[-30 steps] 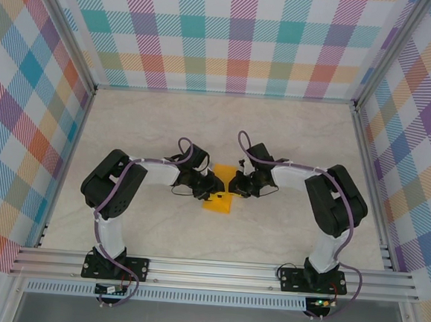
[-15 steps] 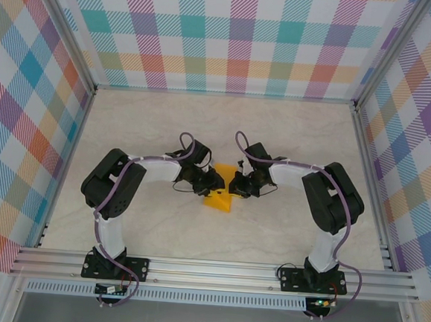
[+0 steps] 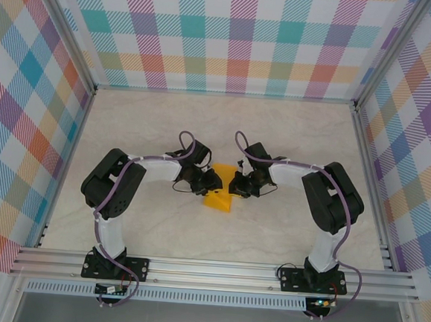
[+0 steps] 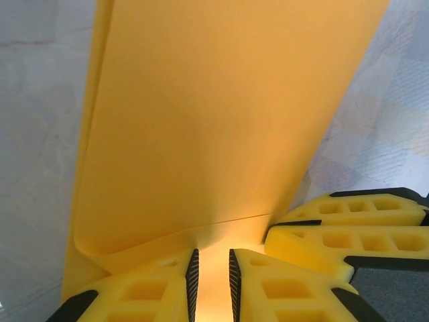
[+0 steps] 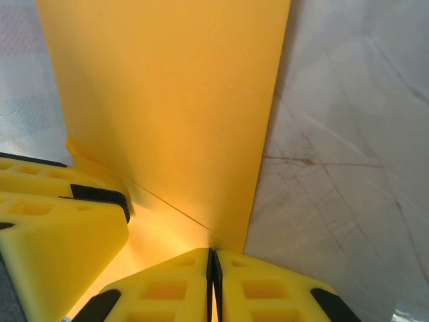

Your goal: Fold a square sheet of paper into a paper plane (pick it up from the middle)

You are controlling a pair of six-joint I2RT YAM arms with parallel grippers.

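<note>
Paper: the square sheet of paper [image 4: 214, 114] is creased and stands up off the desk [image 3: 143, 125] at its middle, between the two grippers.
Right gripper: the right gripper [image 5: 211, 255] has its jaws pressed together on the sheet's right edge, just beside a fold line.
Left gripper: the left gripper [image 4: 212, 258] has its jaws narrow with a slit left between them. Paper lies in the slit. It seems not to clamp, though this close view makes that hard to be sure of.
Risk, slip: if the left side is not biting, a pull from the right would draw the sheet out and let the crease spring open.
Risk, tear: if both clamp and move apart, the thin paper may rip or take a stray wrinkle.
Risk, knock: the fingers sit just beside each other, so a small sideways move could bump them and skew the fold.
</note>
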